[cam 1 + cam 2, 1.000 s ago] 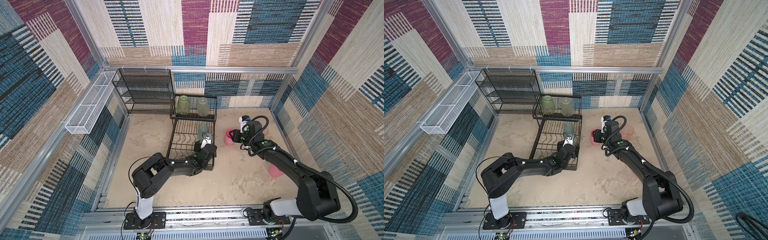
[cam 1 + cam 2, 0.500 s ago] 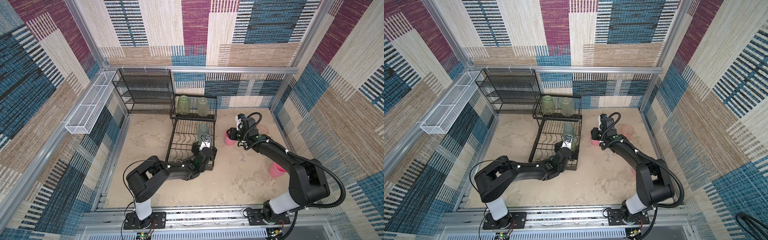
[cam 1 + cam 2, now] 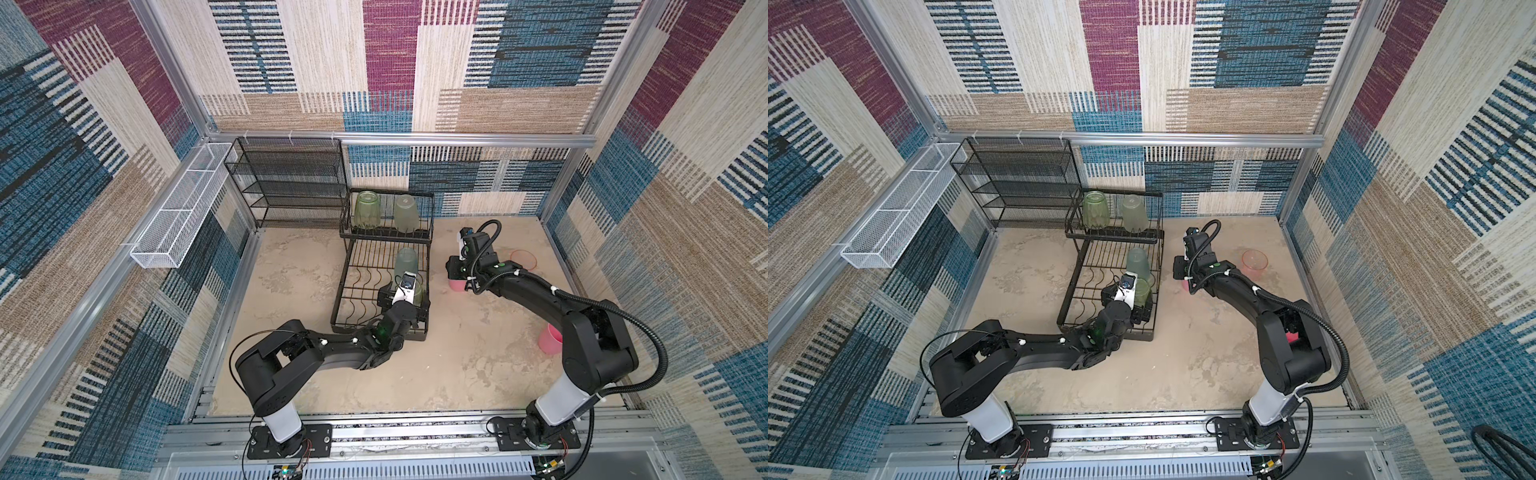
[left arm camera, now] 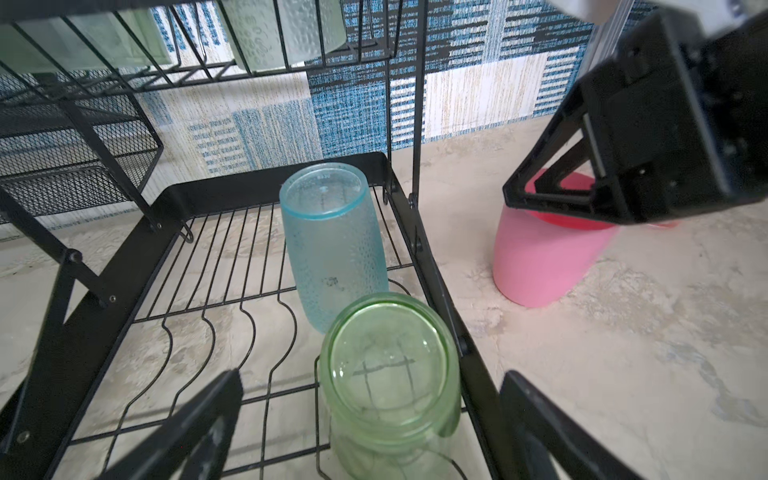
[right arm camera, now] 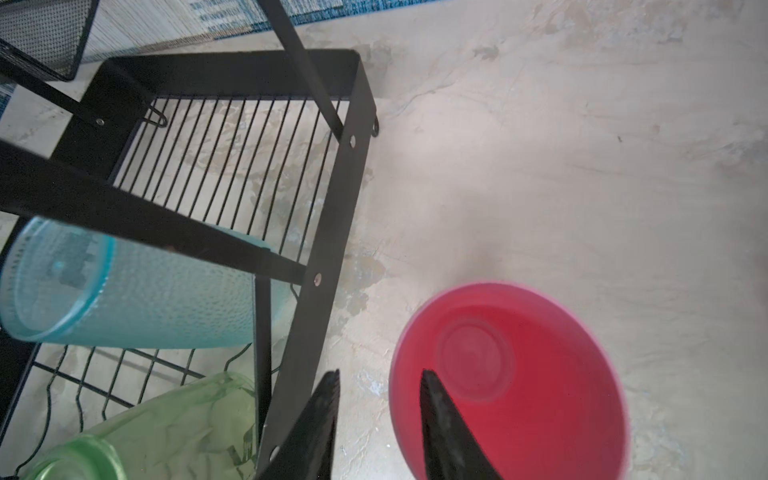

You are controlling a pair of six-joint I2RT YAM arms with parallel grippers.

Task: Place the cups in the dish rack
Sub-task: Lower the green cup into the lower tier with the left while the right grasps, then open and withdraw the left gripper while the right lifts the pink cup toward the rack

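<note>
Far left, fixed to the wall: long white mesh basket (image 3: 178,216). Beside it, at the back: tall black mesh shelf unit (image 3: 286,183).

Next, mid-floor: black two-tier wire dish rack (image 3: 374,236).
- On its raised rear shelf, mouth-down and side by side: ribbed translucent green plastic tumbler (image 3: 367,210) and, to its right, frosted pale green tumbler (image 3: 405,214).
- In the low tray, along the right rim, mouth-down: frosted teal tumbler (image 4: 332,249).
- Just in front of it, also mouth-down, near the front right corner: smooth translucent green tumbler (image 4: 390,374).
- Straddling that last one: left gripper (image 4: 372,376), spread wide, clear gaps on both sides, gripping nothing.

Just right of the rack, upright on the sandy floor (image 3: 457,374): opaque pink cup (image 5: 519,374). Poised over its rim: right gripper (image 5: 380,374), parted narrowly, one finger inside the mouth and one outside, with bare floor showing between outer finger and wall, so not clamped.

Farther right, near the back corner, upright: clear pink tumbler (image 3: 523,258). Nearer the front, partly hidden behind the right arm (image 3: 582,328): second opaque pink cup (image 3: 549,338), well apart from the rack.
</note>
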